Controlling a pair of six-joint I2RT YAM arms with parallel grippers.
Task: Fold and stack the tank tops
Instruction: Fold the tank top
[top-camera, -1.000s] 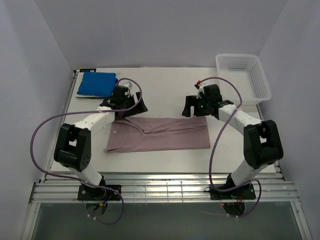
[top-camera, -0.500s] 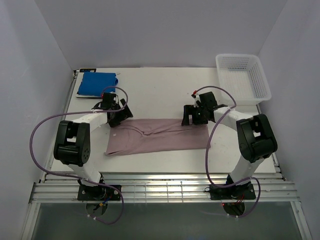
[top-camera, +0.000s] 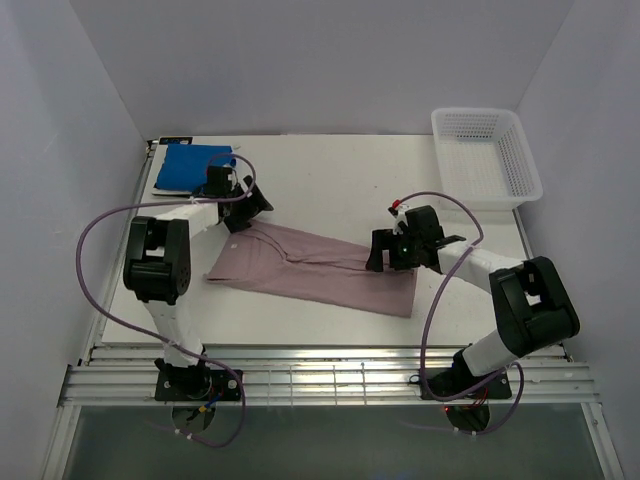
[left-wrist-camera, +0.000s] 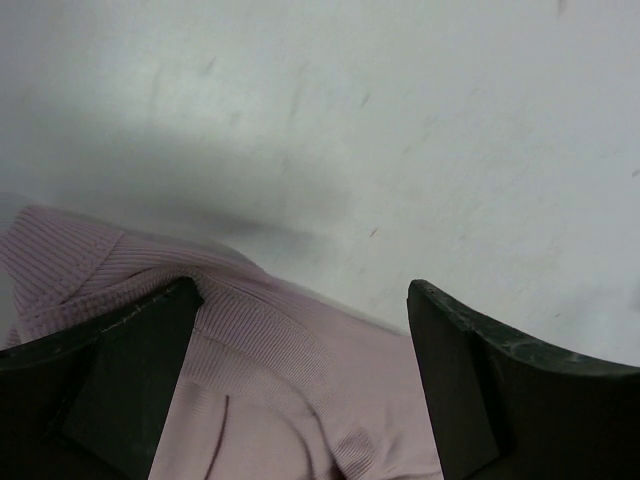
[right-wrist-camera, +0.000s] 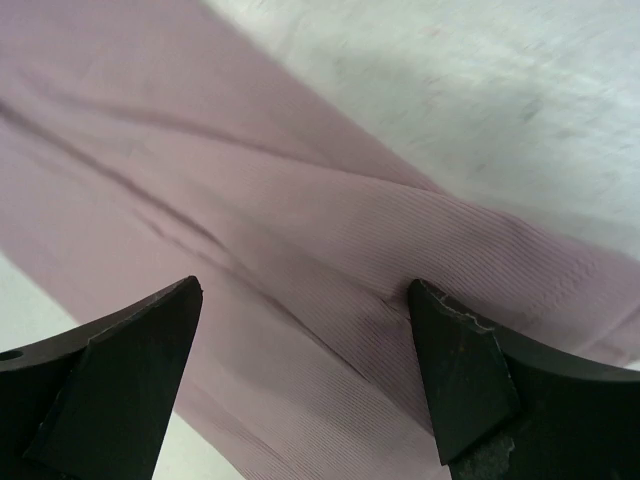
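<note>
The pink-mauve tank top (top-camera: 315, 268) lies flat as a long folded strip, slanting from back left to front right. My left gripper (top-camera: 246, 208) is open over its back-left corner, with ribbed pink cloth (left-wrist-camera: 262, 395) between the fingers (left-wrist-camera: 300, 390). My right gripper (top-camera: 381, 252) is open over the strip's right part, its fingertips down on the cloth (right-wrist-camera: 250, 190) and spread wide (right-wrist-camera: 300, 380). The blue tank top (top-camera: 190, 167) lies folded at the back-left corner. The striped top is out of view.
A white lattice basket (top-camera: 522, 165) stands at the back right corner. The table's left edge (top-camera: 140, 215) runs close to the left arm. Purple cables loop beside both arms.
The pink top has turned from lying straight across to slanting, its right end nearer the front. My right gripper moved toward the front; my left moved back-left to the top's corner.
</note>
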